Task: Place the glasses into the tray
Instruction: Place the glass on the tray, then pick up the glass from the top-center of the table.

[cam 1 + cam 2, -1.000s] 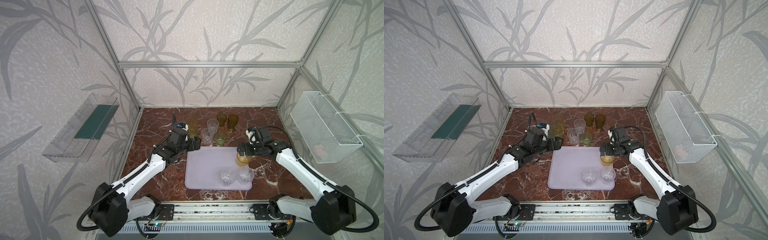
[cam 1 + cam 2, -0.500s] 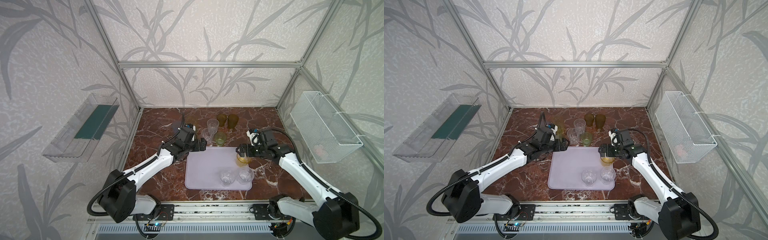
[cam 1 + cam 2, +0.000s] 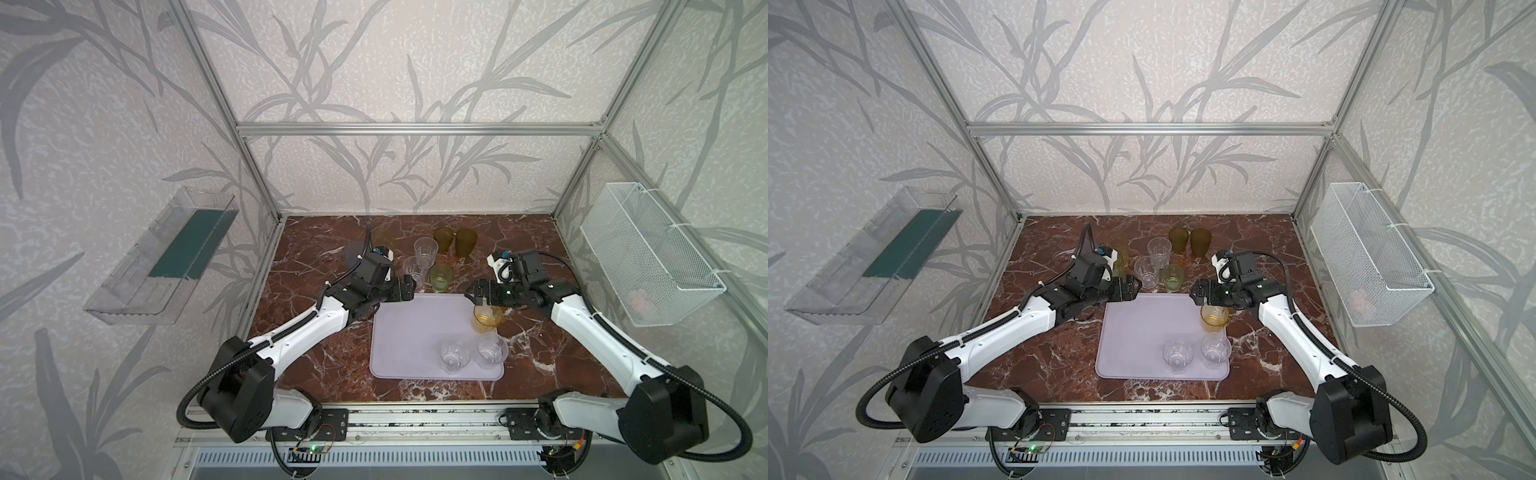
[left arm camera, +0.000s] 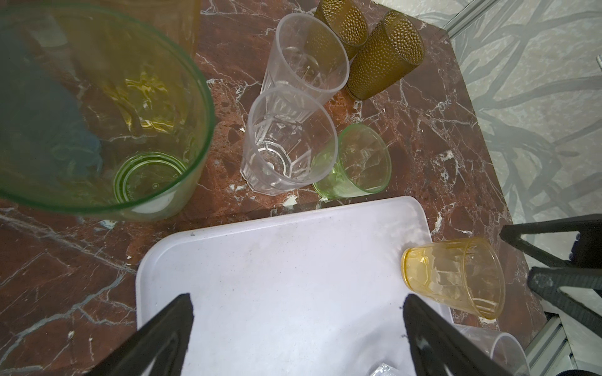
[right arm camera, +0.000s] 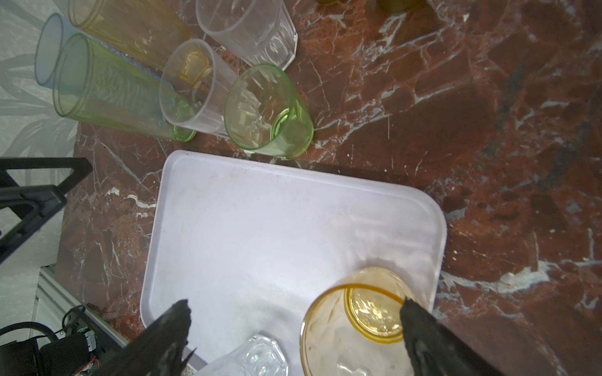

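The lilac tray (image 3: 409, 332) (image 3: 1133, 332) lies mid-table. In it stand two clear glasses (image 3: 454, 354) (image 3: 490, 351) and, at its right edge, a short yellow glass (image 3: 485, 318) (image 5: 358, 325). My right gripper (image 3: 471, 291) (image 5: 294, 306) hangs open just above the yellow glass, with one finger near its rim. My left gripper (image 3: 409, 286) (image 4: 298, 301) is open and empty over the tray's far left corner. Behind the tray stand clear glasses (image 4: 286, 140) (image 4: 306, 55), a short green glass (image 4: 355, 162), amber glasses (image 4: 384, 55) and a tall green glass (image 4: 97, 114).
Tall yellow (image 5: 130, 29) and blue-grey (image 5: 49, 48) tumblers stand behind my left arm, close to the tall green one. A clear plastic bin (image 3: 166, 257) hangs on the left wall and a white wire basket (image 3: 648, 253) on the right wall.
My left gripper has moved right, up to the tray's far left corner. My right gripper has shifted slightly left and back above the yellow glass. Both stayed open.
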